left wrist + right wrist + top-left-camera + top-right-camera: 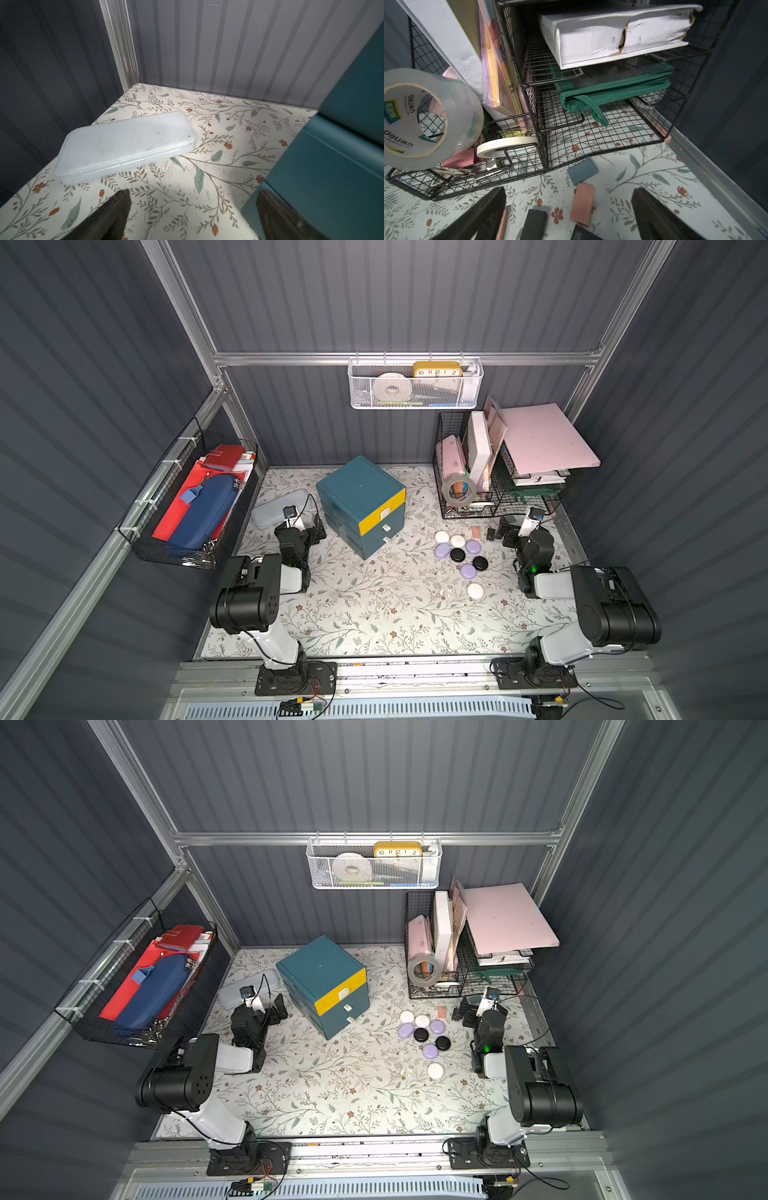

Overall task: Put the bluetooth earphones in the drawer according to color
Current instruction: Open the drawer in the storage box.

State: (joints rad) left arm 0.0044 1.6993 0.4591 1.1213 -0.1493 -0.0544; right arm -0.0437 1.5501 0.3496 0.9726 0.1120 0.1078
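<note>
I see all eight earphone cases (457,554) lying loose on the floral tabletop (374,614), on the right arm's side of the drawer cabinet (359,493) and apart from it. Seven are bunched together: three lilac, two black and two white. A third white case (475,590) sits a little nearer the arm bases. The cabinet's yellow drawer front (382,512) and the two teal ones beneath it all look pushed in. My left tool (193,193) has its jaws spread with nothing between them, low over the tabletop between the cabinet's side and a pale grey-blue case (126,143). My right tool (570,190) is likewise wide apart and empty. It faces the black wire rack (540,124), over a pink chip (582,203) and a black chip (533,224).
</note>
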